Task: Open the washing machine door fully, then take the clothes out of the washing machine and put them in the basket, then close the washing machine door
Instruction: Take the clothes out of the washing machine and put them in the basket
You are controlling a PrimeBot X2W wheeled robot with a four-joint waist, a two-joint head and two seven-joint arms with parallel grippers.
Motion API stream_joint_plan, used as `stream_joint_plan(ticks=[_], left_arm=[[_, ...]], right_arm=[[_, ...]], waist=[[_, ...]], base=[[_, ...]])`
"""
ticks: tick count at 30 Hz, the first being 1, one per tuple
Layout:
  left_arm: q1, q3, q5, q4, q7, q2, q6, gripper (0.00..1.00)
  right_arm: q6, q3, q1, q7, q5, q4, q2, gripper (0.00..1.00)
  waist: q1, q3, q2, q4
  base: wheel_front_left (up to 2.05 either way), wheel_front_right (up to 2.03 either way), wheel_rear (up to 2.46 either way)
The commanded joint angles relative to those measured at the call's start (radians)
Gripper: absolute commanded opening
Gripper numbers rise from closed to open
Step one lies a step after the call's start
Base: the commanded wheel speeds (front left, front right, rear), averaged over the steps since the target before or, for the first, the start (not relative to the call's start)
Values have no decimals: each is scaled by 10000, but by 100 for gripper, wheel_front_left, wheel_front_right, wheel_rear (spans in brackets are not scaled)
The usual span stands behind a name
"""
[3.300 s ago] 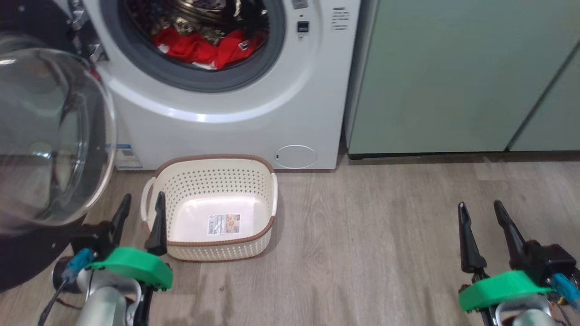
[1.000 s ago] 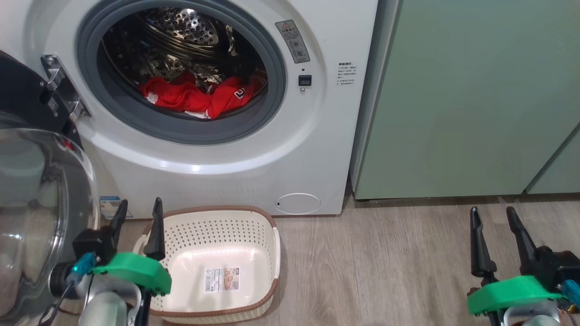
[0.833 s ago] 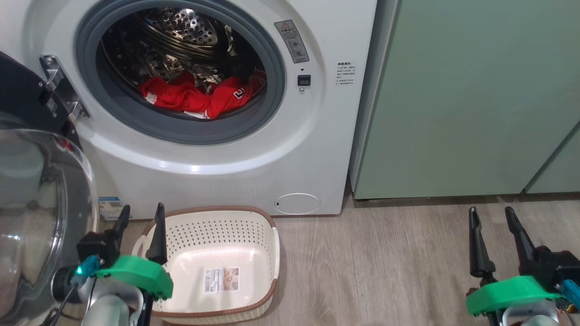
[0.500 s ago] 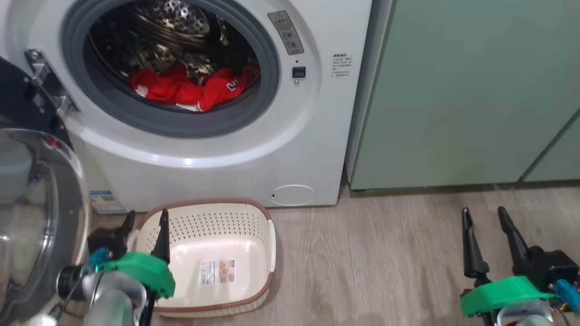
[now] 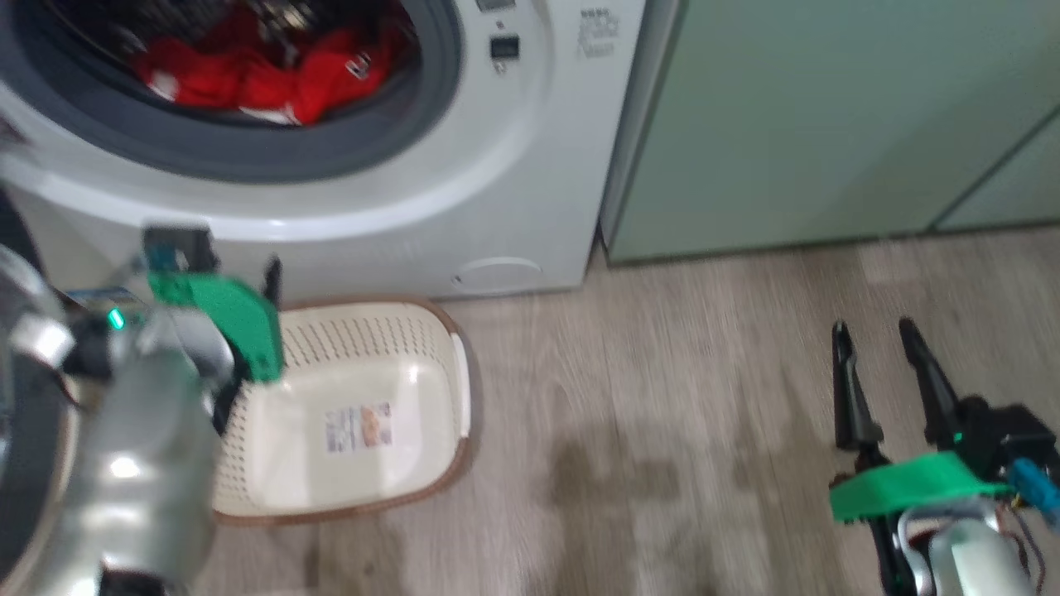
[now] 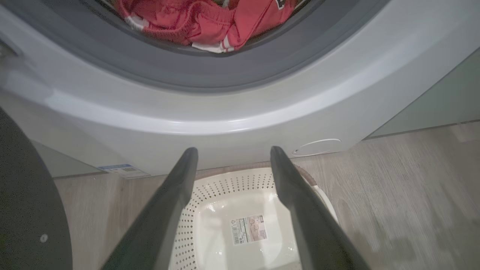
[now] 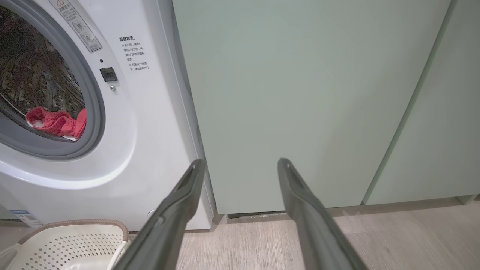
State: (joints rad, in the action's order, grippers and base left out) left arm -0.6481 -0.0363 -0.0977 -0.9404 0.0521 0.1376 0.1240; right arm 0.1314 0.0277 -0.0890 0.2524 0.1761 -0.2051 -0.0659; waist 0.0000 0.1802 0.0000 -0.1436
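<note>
Leftmost, washing machine door (image 6: 23, 210): swung open, glossy black rim at the edge of the left wrist view, clear bulging glass blurred in the head view. Left tool (image 6: 233, 149): two long dark tapered fingers spread wide apart, nothing between them, touching nothing; it hangs above the basket's far-left corner and points at the machine's lower front, with a green plastic collar and a pale metallic forearm behind it. Washing machine (image 5: 464, 190): white, smooth, glossy front with a round opening ringed by a matte grey rubber gasket (image 6: 168, 71) and a small round service flap (image 5: 495, 271) low on the right. Clothes (image 6: 210, 22): red crumpled fabric with white striped trim, lying inside the drum against the gasket's lower lip. Basket (image 5: 451, 331): cream perforated plastic, rounded rectangle with a brown woven-look rim, on the floor just before the machine, with a printed sticker (image 5: 358, 426) on its bottom. Floor (image 5: 662, 414): grey-brown wood-grain planks. Cabinets (image 7: 300, 93): flat, matte, pale green panels right of the machine. Right tool (image 5: 874, 326): fingers equally wide apart, gripping nothing, above bare floor, well apart from the basket.
</note>
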Motion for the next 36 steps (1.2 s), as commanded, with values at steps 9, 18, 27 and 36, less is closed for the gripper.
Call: stream_joint_plan(ticks=[9,18,27,36], left_arm=[[-3244,163,422,-323,1557,1173,-298,100],[-5570,650,917,-668,2352,1633,-728,100],[-7435,1373,1682,-1068,2649,2037,-1266,100],[-8373,2042,2168,-1767,3186,2129,-1303,100]], right_arm=[[-7,190,-1101,94,25,524,100,100],[-7,204,-1755,94,18,666,146,100],[-7,330,-2221,94,182,775,154,100],[-7,373,-2490,94,339,810,155,100]], waist=[[0,2087,0,-666],[0,3165,0,-865],[0,4036,0,-1002],[0,4617,0,-1093]], base=[[0,0,0],[0,0,0],[0,0,0],[0,0,0]])
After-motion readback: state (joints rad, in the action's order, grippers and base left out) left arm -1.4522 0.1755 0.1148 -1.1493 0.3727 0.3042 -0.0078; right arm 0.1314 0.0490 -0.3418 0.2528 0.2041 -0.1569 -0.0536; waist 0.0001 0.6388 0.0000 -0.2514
